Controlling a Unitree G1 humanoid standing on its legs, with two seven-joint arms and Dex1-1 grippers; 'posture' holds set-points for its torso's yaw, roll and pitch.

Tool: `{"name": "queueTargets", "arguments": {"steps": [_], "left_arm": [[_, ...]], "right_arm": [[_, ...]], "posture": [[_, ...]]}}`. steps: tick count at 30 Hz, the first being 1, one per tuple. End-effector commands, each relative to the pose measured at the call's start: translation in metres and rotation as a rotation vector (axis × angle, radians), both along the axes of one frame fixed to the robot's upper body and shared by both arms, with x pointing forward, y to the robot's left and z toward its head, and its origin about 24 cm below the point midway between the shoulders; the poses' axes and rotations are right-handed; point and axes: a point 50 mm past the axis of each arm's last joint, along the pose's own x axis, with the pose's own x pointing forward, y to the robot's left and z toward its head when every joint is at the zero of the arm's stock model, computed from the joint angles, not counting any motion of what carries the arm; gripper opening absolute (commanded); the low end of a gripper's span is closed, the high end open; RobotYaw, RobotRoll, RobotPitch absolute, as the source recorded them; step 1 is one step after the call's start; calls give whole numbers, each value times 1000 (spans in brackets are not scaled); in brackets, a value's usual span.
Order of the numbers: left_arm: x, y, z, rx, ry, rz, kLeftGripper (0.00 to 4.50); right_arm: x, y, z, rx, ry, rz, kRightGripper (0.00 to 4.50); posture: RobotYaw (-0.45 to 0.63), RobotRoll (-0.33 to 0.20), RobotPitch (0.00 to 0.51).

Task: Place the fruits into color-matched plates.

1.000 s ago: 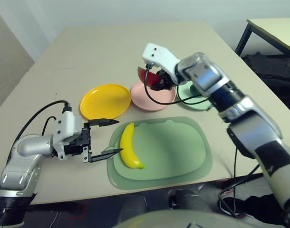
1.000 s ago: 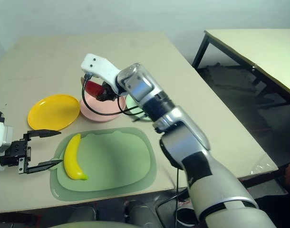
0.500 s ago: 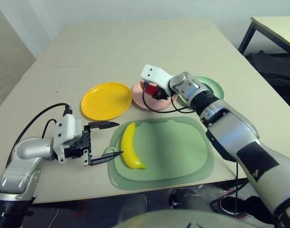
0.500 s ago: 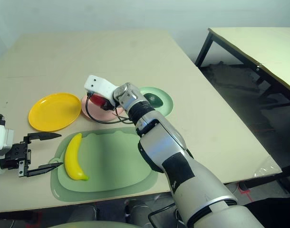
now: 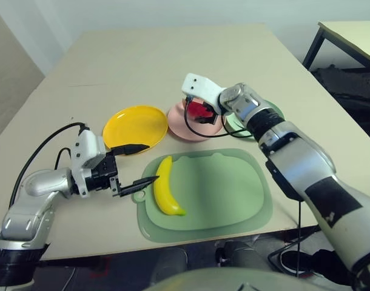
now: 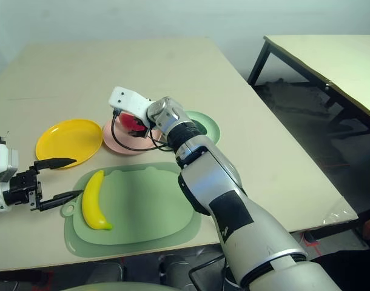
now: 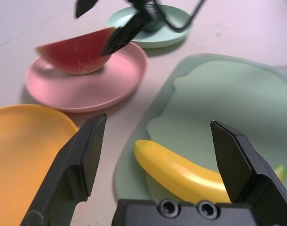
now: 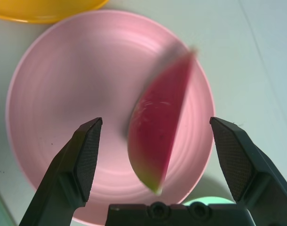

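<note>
The red watermelon wedge (image 8: pixel 157 136) lies in the pink plate (image 5: pixel 182 128), loose between the fingers of my right gripper (image 8: pixel 155 127), which hovers open just above it. The yellow plate (image 5: pixel 133 126) sits left of the pink one and holds nothing. Behind my right forearm, the mint green plate (image 6: pixel 214 127) holds the dark avocado (image 6: pixel 199 128). The yellow banana (image 5: pixel 164 193) lies on the left part of the cutting mat. My left gripper (image 5: pixel 139 165) stands open low over the table just left of the banana, with nothing between its fingers.
The large pale green cutting mat (image 5: pixel 221 188) lies near the table's front edge, its loop handle toward my left gripper. A black cable (image 5: pixel 48 142) loops behind my left arm. A second table (image 5: pixel 355 36) stands off to the right, with dark clutter on the floor.
My right gripper came down over the pink plate and opened, letting the watermelon wedge drop into it. My left gripper has edged forward, toward the yellow plate.
</note>
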Motion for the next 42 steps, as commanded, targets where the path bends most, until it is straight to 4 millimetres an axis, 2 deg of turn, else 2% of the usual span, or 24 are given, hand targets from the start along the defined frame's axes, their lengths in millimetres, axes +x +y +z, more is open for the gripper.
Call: {"name": "queueTargets", "arguments": {"steps": [1,4,7,10,12,14,17,19,22,26,31,38,42], "left_arm": [[0,0,2,-3,11,35,4500],[-1,0,2,4,15,39,4500],[-5,1,2,72,-6,-2,4500],[-13,1,-2,258,-49,-151,4500],[-15,2,-3,345,-68,-246,4500],[-11,2,1,420,-101,-335,4500],[0,0,9,532,-158,-462,4500],[8,-1,12,641,-207,-545,4500],[18,-1,14,717,-237,-615,4500],[29,-7,21,813,-269,-731,4500],[41,-22,24,898,-308,-849,4500],[55,-56,11,886,-334,-923,4500],[55,-65,7,890,-326,-975,4500]], "right_arm": [[0,-7,13,34,-3,24,4482],[-8,-24,25,102,27,78,4482],[-40,-51,32,221,112,206,4482],[-93,-92,14,287,298,313,4482],[-122,-111,-1,355,403,324,4482],[-145,-123,-16,444,449,296,4482],[-166,-133,-39,552,441,213,4482],[-172,-132,-47,620,382,185,4482],[-166,-135,-56,752,276,93,4482],[-181,-134,-74,744,220,208,4482],[-184,-138,-90,767,159,252,4482],[-195,-150,-111,695,108,347,4482],[-201,-155,-116,670,131,386,4482]], "posture": [[103,0,31],[112,0,30],[115,0,30],[108,0,29],[98,0,30],[93,0,33],[86,0,38],[77,0,39],[72,0,38],[64,0,36],[71,0,33],[64,0,31],[61,0,26]]}}
